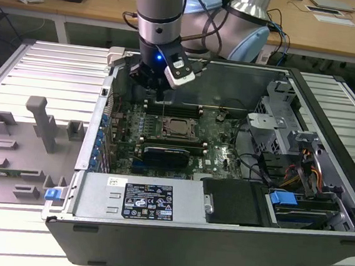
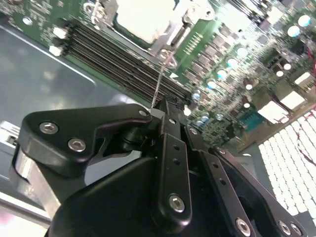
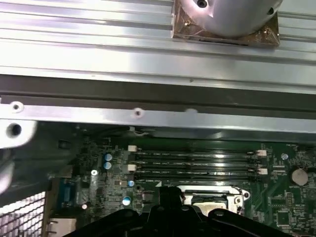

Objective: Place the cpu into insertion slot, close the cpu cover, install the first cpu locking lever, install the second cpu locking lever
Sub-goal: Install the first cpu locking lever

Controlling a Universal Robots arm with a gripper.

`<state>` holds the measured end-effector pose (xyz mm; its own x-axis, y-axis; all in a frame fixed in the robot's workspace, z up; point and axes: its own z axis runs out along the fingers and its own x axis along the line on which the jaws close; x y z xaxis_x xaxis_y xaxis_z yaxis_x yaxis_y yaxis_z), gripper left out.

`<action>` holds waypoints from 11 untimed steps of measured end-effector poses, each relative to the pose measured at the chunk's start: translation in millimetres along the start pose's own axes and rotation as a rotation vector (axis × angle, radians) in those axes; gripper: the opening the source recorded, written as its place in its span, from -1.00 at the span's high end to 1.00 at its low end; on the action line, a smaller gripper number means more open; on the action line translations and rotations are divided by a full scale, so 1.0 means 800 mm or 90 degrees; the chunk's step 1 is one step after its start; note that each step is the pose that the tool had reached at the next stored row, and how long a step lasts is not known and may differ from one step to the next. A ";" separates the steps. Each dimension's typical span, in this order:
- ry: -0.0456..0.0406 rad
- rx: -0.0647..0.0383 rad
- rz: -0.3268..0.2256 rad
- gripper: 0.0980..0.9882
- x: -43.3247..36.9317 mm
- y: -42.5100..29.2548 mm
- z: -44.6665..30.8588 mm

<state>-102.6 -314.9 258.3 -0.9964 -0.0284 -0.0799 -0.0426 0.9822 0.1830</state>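
The cpu [image 1: 179, 128] lies in the socket in the middle of the motherboard [image 1: 223, 153], its pale top showing in both wrist views [image 2: 140, 17] [image 3: 210, 201]. The cpu cover [image 1: 167, 131], a silvery frame, lies flat around it. A thin wire locking lever [image 2: 159, 81] rises from the socket's corner up to my gripper [image 2: 162, 107]. The gripper's black fingers [image 2: 170, 148] are shut on the lever's upper end. In the exterior view the gripper [image 1: 162, 99] hangs just behind the socket, above the memory slots.
The memory slots [image 3: 195, 163] run beside the socket. The open computer case [image 1: 330, 110] holds a power supply [image 1: 140, 198] at the front and a drive cage [image 1: 278, 127] on the exterior view's right. A grey fixture tray [image 1: 25, 143] sits on the exterior view's left.
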 end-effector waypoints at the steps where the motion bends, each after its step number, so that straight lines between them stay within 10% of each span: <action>1: 0.0003 0.000 0.000 0.98 -0.005 -0.0004 0.0003; 11: 0.0055 0.000 0.001 0.98 -0.056 -0.0048 0.0037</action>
<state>-57.2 -316.9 258.3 -0.9971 -0.0283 -0.0711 -0.0409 0.9822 0.1834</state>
